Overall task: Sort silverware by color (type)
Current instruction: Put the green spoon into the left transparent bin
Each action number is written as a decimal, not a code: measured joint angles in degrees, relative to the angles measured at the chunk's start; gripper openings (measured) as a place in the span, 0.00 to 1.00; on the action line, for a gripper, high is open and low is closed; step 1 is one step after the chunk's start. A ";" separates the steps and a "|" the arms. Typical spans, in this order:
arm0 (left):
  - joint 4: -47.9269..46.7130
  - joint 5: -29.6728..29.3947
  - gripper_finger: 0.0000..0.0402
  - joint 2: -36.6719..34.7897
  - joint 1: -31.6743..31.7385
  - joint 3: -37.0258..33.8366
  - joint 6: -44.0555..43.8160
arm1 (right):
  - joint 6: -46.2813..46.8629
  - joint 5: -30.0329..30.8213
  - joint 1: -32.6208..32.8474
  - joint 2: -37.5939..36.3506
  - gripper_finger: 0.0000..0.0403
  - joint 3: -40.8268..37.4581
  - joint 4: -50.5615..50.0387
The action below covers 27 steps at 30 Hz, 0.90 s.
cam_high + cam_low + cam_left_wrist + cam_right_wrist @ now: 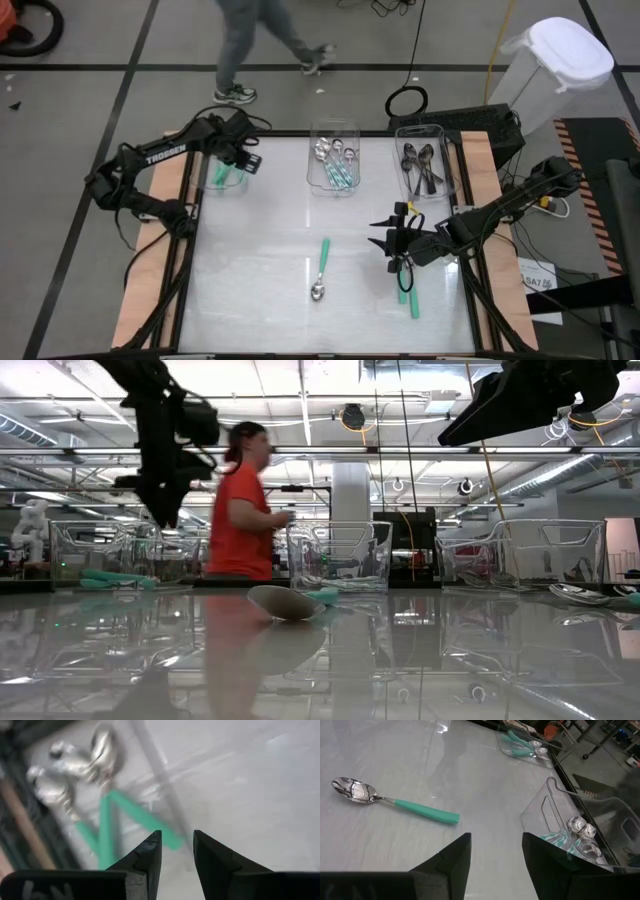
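Teal-handled, silver-bowled, one spoon (pixel 320 270) lies alone on the open bench (pixel 260 290), bowl toward the near edge. Two more teal handles lie just below the right gripper (pixel 386 241), their bowls hidden by the arm. I judge these spoons light, rigid and slick, lying flat on a glossy top; the straight handle near its middle looks the best hold, since the rounded bowl would likely slip between the fingers.

Three clear bins stand along the far edge: the left bin (pixel 222 182) has teal spoons, the middle bin (pixel 333 160) has silver bowls with teal handles, and the right bin (pixel 425 165) has dark spoons.

Over the left bin hangs the left gripper (pixel 176 851), fingers apart with nothing between them. The right gripper hovers between the loose spoons, fingers also apart and empty. A person walks beyond the bench.
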 joint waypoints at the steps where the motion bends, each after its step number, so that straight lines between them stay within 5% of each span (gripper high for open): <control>1: 0.00 -0.19 0.28 0.00 -1.32 1.08 -0.22 | 0.00 -0.01 0.01 0.00 0.42 0.00 -0.02; 15: 0.65 -4.33 0.28 -0.02 -25.31 5.55 -3.59 | -0.03 -2.97 -0.02 0.00 0.42 0.00 -3.05; 27: 15.44 -6.42 0.28 1.36 -48.60 5.55 -1.41 | 0.07 -6.19 -0.02 0.00 0.42 0.00 -6.23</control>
